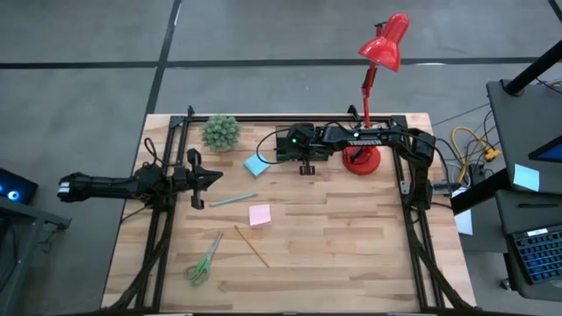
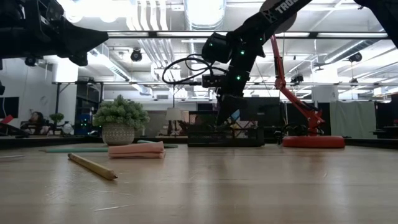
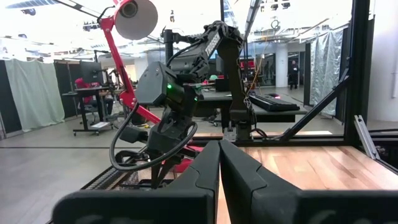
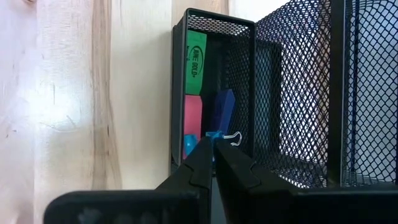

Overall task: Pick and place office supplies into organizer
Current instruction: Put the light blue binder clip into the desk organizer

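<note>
The right pincer (image 4: 211, 149) is held over the black mesh organizer (image 4: 249, 37), at the far side of the worktop (image 1: 351, 246), just beside the red lamp's (image 1: 384, 40) round base. Its fingers (image 4: 196, 165) are pressed together and point down into one narrow compartment. At their tips a small blue clip (image 4: 216, 138) with a wire loop is seen; whether it is gripped cannot be told. In the same compartment a green eraser (image 4: 195, 62), a pink eraser (image 4: 193, 115) and a dark blue piece (image 4: 222, 112) are seen lying against the mesh wall.

The left pincer (image 1: 195, 180) is held up above the left side of the worktop, near a small potted plant (image 1: 221, 132). Its fingers (image 3: 205, 174) are closed tight and nothing is held.

More supplies are spread on the wood. A light-blue note pad (image 1: 256, 164) is seen just beside the organizer, under the right arm. A teal pen (image 1: 233, 200) is seen near the left pincer. A pink note pad (image 1: 260, 214) is laid in the middle of the worktop. A yellow pencil (image 1: 252, 246) is seen nearer the front, and green scissors (image 1: 204, 262) are laid to its left, near the front left corner. From the low view the pencil (image 2: 92, 166) is seen apart from the pink pad (image 2: 137, 149).
</note>
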